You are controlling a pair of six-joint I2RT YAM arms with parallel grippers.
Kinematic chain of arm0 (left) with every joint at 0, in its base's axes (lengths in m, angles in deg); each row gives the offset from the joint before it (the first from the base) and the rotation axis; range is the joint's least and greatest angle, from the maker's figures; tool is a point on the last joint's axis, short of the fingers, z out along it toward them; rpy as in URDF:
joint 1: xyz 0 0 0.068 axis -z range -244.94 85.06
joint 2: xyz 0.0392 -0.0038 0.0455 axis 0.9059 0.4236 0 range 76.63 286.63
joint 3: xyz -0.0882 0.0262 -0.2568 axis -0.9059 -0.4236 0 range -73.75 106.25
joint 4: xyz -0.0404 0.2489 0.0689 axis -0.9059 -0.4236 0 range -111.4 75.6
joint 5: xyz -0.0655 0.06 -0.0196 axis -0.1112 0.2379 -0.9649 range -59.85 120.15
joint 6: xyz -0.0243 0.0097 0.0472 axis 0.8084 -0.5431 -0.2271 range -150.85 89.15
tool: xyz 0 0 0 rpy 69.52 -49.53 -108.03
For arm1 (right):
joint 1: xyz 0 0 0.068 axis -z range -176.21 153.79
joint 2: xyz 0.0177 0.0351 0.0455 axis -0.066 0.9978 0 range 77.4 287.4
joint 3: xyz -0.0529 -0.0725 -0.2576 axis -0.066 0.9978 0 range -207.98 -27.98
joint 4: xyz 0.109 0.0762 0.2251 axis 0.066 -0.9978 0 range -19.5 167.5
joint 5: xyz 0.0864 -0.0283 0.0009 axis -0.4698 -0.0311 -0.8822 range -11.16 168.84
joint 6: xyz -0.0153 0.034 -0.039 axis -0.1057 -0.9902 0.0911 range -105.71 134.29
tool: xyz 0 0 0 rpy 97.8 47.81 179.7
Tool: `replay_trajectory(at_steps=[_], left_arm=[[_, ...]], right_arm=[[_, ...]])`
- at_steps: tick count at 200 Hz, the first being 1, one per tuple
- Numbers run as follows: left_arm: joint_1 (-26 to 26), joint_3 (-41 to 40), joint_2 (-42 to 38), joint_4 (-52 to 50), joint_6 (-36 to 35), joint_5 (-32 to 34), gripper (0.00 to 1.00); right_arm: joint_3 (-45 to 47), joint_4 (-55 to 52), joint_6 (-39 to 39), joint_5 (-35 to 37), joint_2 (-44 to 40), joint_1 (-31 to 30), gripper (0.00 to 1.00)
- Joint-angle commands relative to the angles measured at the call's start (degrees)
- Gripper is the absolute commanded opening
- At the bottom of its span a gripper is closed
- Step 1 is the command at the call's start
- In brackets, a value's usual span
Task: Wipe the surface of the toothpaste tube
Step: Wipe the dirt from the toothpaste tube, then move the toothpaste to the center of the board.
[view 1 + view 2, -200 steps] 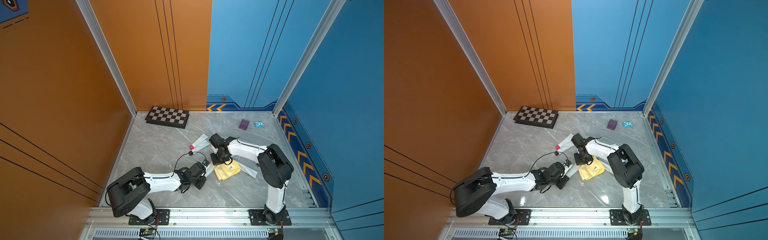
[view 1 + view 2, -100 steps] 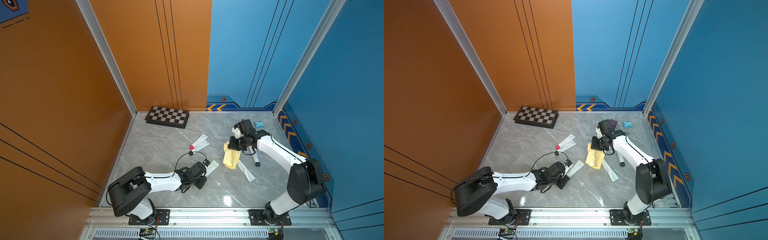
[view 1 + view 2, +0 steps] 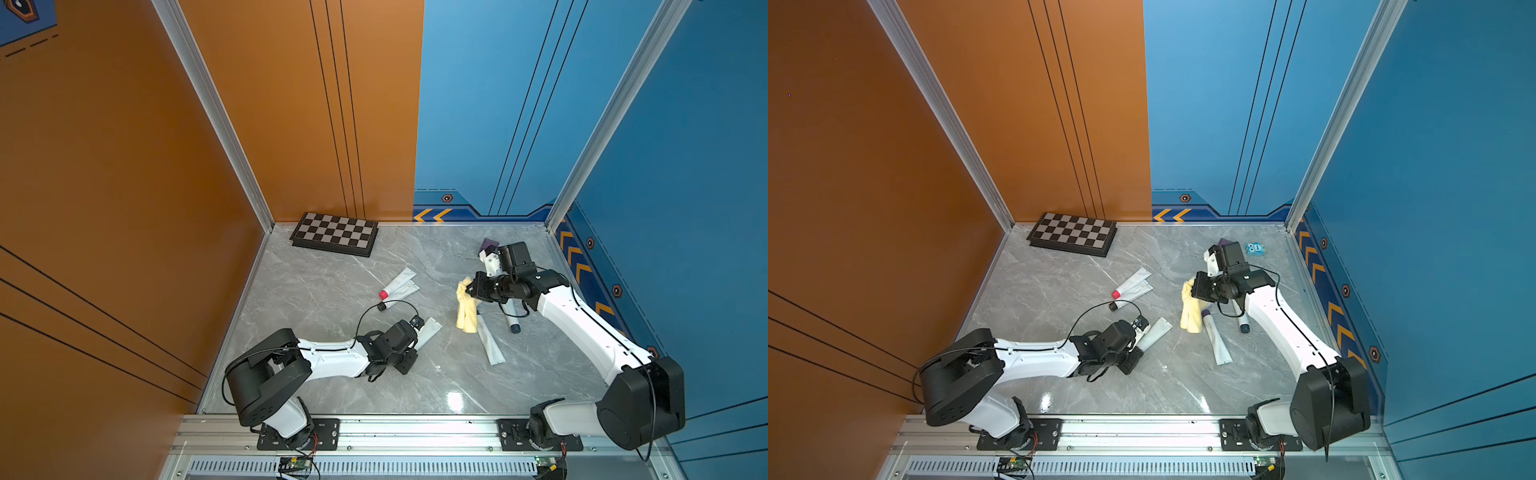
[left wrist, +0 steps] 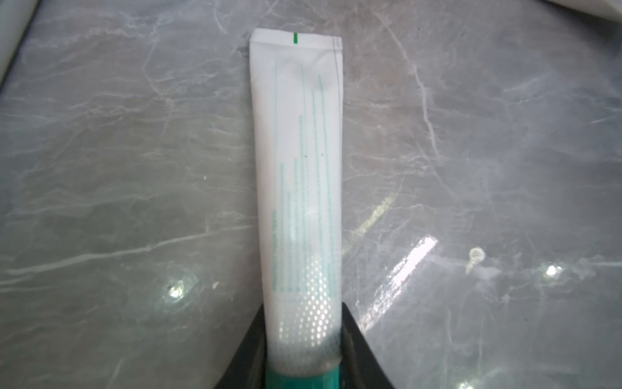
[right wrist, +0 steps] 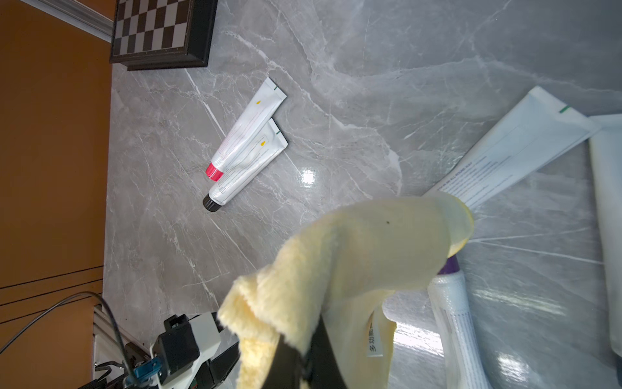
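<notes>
The left fingers pinch the toothpaste tube between them at its teal cap, with its body extending beyond their tips. The right fingers clench a yellow cloth.

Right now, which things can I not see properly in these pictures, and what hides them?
- Cap of the toothpaste tube: cut off by the left wrist view's edge, between the fingers of the left gripper.
- Fingertips of the right gripper: covered by the cloth, right wrist view.
- Cap end of the purple-capped tube: partly under the cloth, both top views.
- The small blue item at the back: too small to identify in a top view.
</notes>
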Motion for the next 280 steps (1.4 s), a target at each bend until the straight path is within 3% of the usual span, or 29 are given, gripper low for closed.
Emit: replay_trajectory(at_steps=[1, 70, 125, 150, 194, 220, 280], left_arm=[[-2.0, -0.1, 4.9, -7.9, -1.6, -1.5, 0.27], [-5.8, 17.6, 17.3, -10.9, -6.2, -7.8, 0.28], [-7.5, 31.8, 26.6, -13.3, -5.4, -11.2, 0.38], [-8.0, 31.3, 22.8, -13.5, -4.1, -9.0, 0.56], [-11.0, 26.6, 9.1, -13.6, -3.6, -6.4, 0.69], [-15.2, 26.3, 6.0, -16.7, -3.8, -7.8, 0.7], [-21.5, 26.0, 7.9, -18.5, -3.9, -10.3, 0.64]], right_arm=[[0.5, -2.3, -0.2, 0.7, -2.7, 0.5, 0.0], [3.8, -3.2, 0.6, 0.9, -5.3, 0.4, 0.0], [7.0, -3.3, 0.8, 1.6, -6.2, -0.9, 0.0], [7.5, -3.4, 0.9, 1.7, -6.5, -2.2, 0.0], [8.2, -3.5, 1.0, 2.6, -6.9, -3.5, 0.0], [8.3, -3.5, 0.9, 2.8, -7.1, -4.0, 0.0], [9.2, -3.6, 0.8, 3.2, -7.5, -4.5, 0.0]])
